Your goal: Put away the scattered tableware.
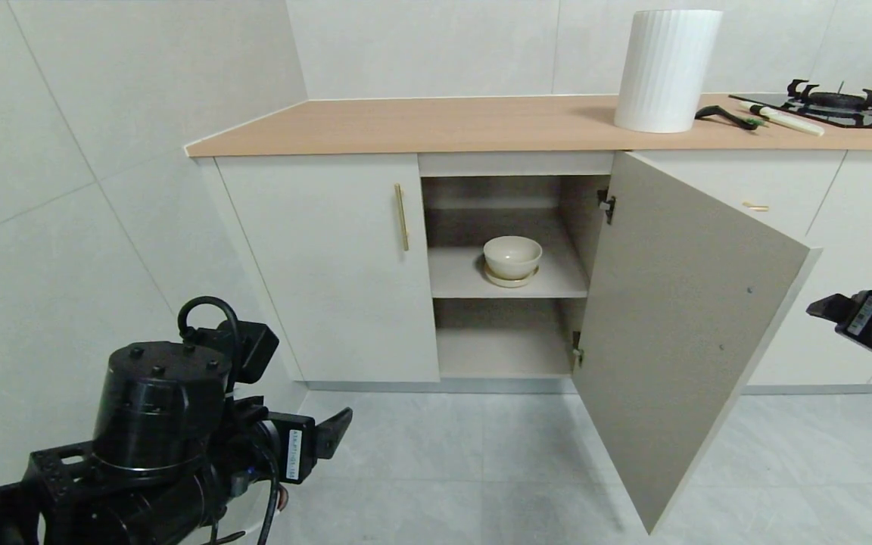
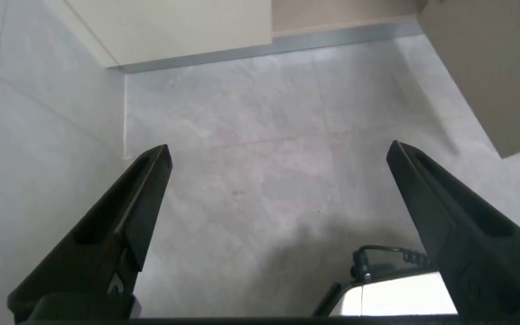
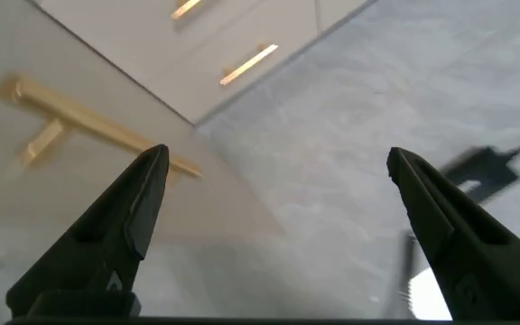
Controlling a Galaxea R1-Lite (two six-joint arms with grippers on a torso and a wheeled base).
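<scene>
A cream bowl (image 1: pixel 512 256) sits on a small matching plate (image 1: pixel 509 281) on the middle shelf of the open cabinet (image 1: pixel 504 284). My left gripper (image 1: pixel 322 439) hangs low at the left, well short of the cabinet and above the floor; its fingers (image 2: pixel 134 217) stand wide open with nothing between them. My right gripper (image 1: pixel 822 308) is at the right edge, just beyond the outer face of the swung-out cabinet door (image 1: pixel 678 318). It is open too, and the door's gold handle (image 3: pixel 97 126) lies close in front of its fingers (image 3: pixel 125 221).
The open door juts far into the floor space between my two arms. The left cabinet door (image 1: pixel 330 265) is closed. On the wooden countertop (image 1: pixel 436 121) stand a tall white ribbed container (image 1: pixel 667 68), a black utensil (image 1: pixel 724 115), a light-handled knife (image 1: pixel 784 119) and a gas hob (image 1: pixel 837 102).
</scene>
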